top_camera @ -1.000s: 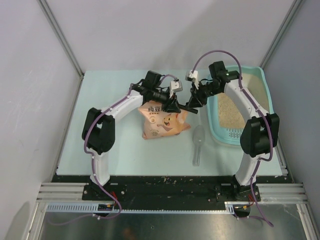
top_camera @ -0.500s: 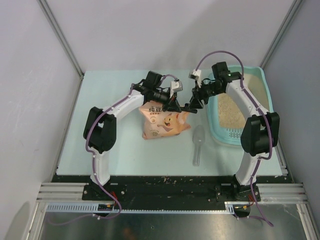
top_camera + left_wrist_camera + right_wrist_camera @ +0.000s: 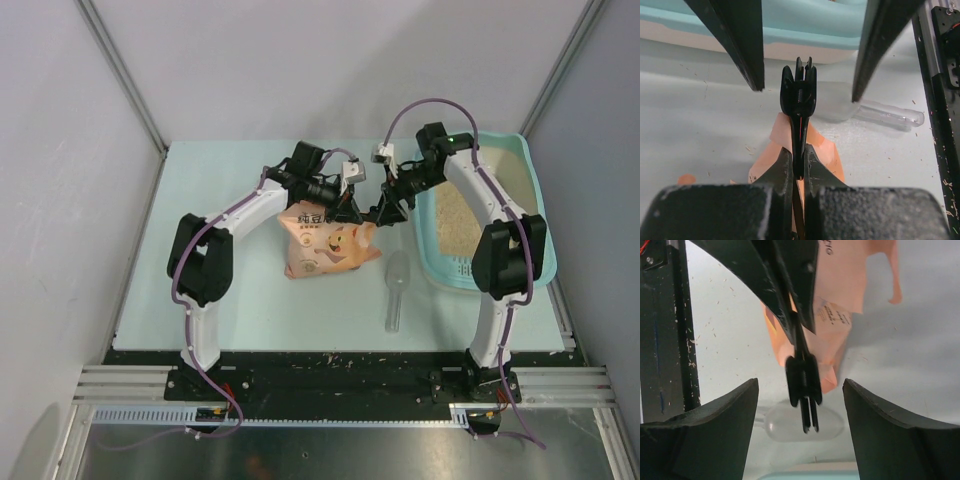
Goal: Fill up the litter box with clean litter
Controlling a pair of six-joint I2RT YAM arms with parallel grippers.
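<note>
The large teal rectangular plastic litter box (image 3: 430, 262) sits at the far right part of the pale blue-green table top (image 3: 230, 260), with its perforated ledge at the near short end; fine beige clean litter (image 3: 452, 228) covers its floor, and the right arm reaches above its left rim. The peach-pink cartoon-cat bag (image 3: 325, 245) stands between the two arms, left of the box and apart from it; a clear plastic scoop (image 3: 395, 290) lies on the table near the bag's lower right corner, between bag and box, with its handle toward the arm bases. The left gripper (image 3: 350, 208) is at the bag's top right corner; in its wrist view its two fingers are pressed together on a narrow black clip (image 3: 798, 95), which sticks out beyond the fingertips; whether the clip bites the bag's edge, I cannot tell. The right gripper (image 3: 385, 212) faces it from the box's side; its fingers (image 3: 715, 430) are wide apart, one on each side of the clip, and they do not touch it.
</note>
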